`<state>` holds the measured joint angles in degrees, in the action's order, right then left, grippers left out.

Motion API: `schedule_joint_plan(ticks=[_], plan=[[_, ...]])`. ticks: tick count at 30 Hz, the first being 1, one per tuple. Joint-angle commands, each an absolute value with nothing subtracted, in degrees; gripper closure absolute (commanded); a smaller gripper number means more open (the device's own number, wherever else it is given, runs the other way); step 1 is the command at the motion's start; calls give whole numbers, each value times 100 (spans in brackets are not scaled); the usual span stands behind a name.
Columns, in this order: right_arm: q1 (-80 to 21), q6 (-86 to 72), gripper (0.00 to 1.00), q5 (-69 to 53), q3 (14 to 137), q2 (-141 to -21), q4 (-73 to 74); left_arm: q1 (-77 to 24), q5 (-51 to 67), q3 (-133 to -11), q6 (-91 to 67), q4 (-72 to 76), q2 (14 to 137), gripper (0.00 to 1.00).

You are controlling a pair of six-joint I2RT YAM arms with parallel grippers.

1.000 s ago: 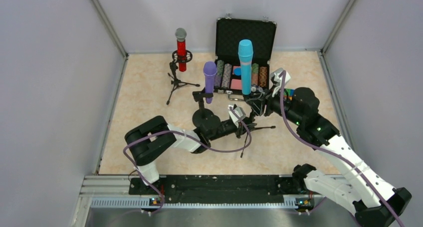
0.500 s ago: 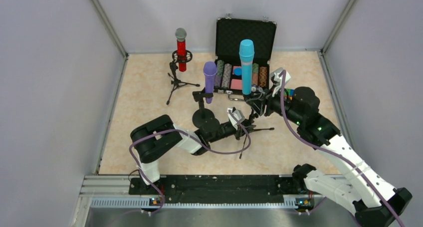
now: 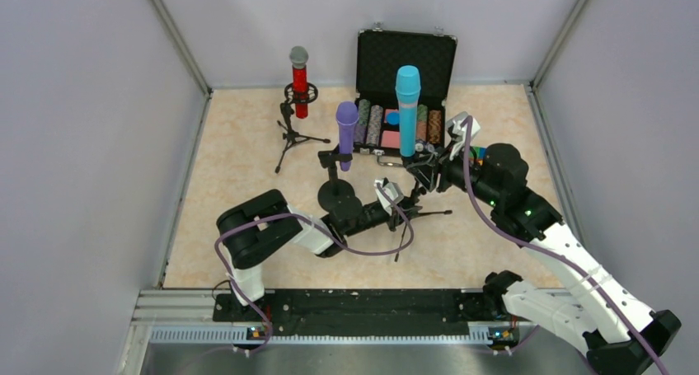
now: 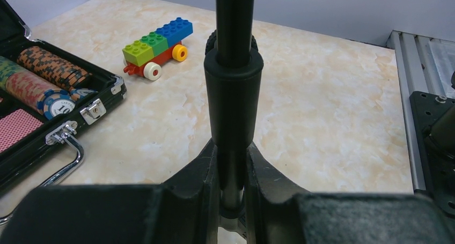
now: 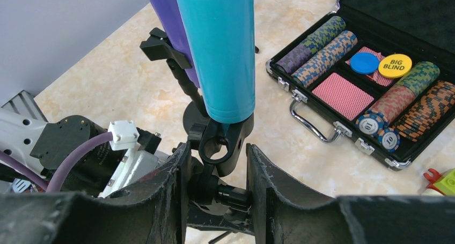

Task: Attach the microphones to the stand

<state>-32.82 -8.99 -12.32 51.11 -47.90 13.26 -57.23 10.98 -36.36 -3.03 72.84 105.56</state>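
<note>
The left gripper (image 4: 232, 193) is clenched on the black stand pole (image 4: 234, 94), its jaws pinching the thin shaft just under a thicker black collar. The right gripper (image 5: 217, 187) grasps the black clip (image 5: 217, 145) at the top of that stand, a finger pressed on each side of the joint. The turquoise microphone (image 5: 217, 51) sits upright in this clip, with a smooth, plain turquoise body and a rounded head, just in front of the open poker chip case (image 3: 404, 58).

Just left of it the purple microphone (image 3: 346, 132), one colour all over, stands upright in the clip of a round-base stand (image 3: 336, 195). Farther left and back, the glittery red microphone (image 3: 299, 82) with its silver mesh head stands in a tripod stand (image 3: 290, 138). A toy brick car (image 4: 156, 46) lies on the table near the case.
</note>
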Motion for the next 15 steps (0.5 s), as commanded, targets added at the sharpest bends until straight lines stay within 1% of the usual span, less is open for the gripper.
schedule_joint_plan(ticks=[1,3,5,7,9,13,14,15], plan=[[-3248,-915,100,-1283,5723,-4509,-250,-5695,949,-3432,-306,6484,10751,93],[-3251,-917,100,-1283,5663,-4492,-255,-5695,988,-3476,-247,6351,10669,80],[-3245,-921,100,-1290,5605,-4488,-274,-5695,1068,-3541,-187,6179,10579,65],[-3244,-922,100,-1324,5544,-4479,-337,-5695,1180,-3648,-124,5972,10481,52],[-3244,-925,100,-1335,5508,-4475,-366,-5695,1240,-3706,-106,5871,10353,43],[-3248,-904,100,-1304,5448,-4470,-378,-5695,1213,-3668,-60,5929,10074,28],[-3245,-897,100,-1297,5435,-4465,-386,-5695,1221,-3647,-48,5940,9993,11],[-3243,-882,100,-1293,5413,-4454,-393,-5698,1240,-3634,-44,5948,9894,2]])
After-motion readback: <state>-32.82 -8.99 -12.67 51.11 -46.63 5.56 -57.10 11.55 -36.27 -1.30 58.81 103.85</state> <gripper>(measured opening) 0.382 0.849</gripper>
